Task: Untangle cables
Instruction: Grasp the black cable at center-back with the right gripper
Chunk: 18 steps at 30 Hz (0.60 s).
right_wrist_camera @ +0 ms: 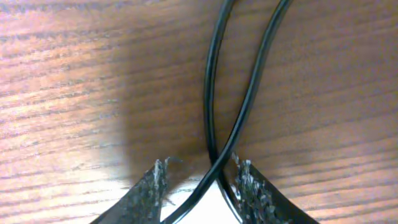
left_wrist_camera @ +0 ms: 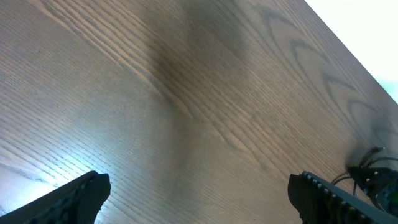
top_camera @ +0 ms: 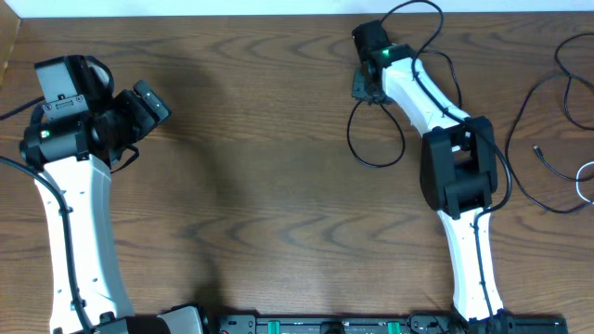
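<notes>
Right tool [right_wrist_camera: 200, 180]: fingers part-way apart, straddling the spot where a black cable [right_wrist_camera: 209, 81] crosses over itself. A gap shows on the left side, so it does not look clamped. The tool sits low over the far middle of the bench [top_camera: 241, 186].

Left tool [left_wrist_camera: 199, 186]: fingers wide apart, nothing between them, hanging over bare wood at the left side, well apart from any cable.

Progress, as judged: partly along.
- The black cable under the right tool lies alone in one round loop, well apart from the other two cords.
- A second black cable [top_camera: 515, 148] and a white cable [top_camera: 587, 176] lie near each other at the right edge. They are partly out of frame, so I cannot tell whether they cross.
- Still to do: open the loop at its crossing, lay that cord out, then check the pair at the right.

Materials and shapes:
- Bench: brown wood grain, smooth, faint sheen.
- Tool fingers: black, rough ridged pads with frayed-looking edges.
- Cables: thin, round, glossy and limp, falling in soft curves.
- Plug [top_camera: 538, 148]: small dark end near the right-hand cords, too small to describe further.
</notes>
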Each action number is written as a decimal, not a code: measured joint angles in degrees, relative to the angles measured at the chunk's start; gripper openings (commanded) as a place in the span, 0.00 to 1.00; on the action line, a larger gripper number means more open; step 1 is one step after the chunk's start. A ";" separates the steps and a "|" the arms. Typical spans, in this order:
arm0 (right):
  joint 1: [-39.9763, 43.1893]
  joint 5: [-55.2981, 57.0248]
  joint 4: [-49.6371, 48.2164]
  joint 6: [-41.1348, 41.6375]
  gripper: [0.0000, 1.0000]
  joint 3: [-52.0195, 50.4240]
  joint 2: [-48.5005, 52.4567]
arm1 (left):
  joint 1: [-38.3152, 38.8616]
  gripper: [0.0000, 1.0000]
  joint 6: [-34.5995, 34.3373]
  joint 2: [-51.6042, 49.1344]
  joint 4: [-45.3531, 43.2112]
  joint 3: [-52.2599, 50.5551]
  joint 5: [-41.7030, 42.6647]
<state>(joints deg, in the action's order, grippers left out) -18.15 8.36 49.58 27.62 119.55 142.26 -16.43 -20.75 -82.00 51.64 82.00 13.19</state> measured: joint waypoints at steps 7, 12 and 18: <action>0.79 -6.58 8.22 -6.75 0.01 1.29 -0.13 | 0.00 0.96 0.00 0.00 0.00 0.00 0.00; 0.81 -9.25 9.73 -11.72 0.01 1.44 -0.24 | 0.00 0.96 0.00 0.00 0.02 0.00 0.00; 0.79 -13.68 12.52 -18.03 0.01 1.53 -0.83 | 0.00 0.96 0.00 0.00 0.00 0.00 0.00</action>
<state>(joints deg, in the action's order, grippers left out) -17.37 -5.32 62.11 9.58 121.08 141.43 -16.43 -20.75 -82.00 51.64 82.00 13.19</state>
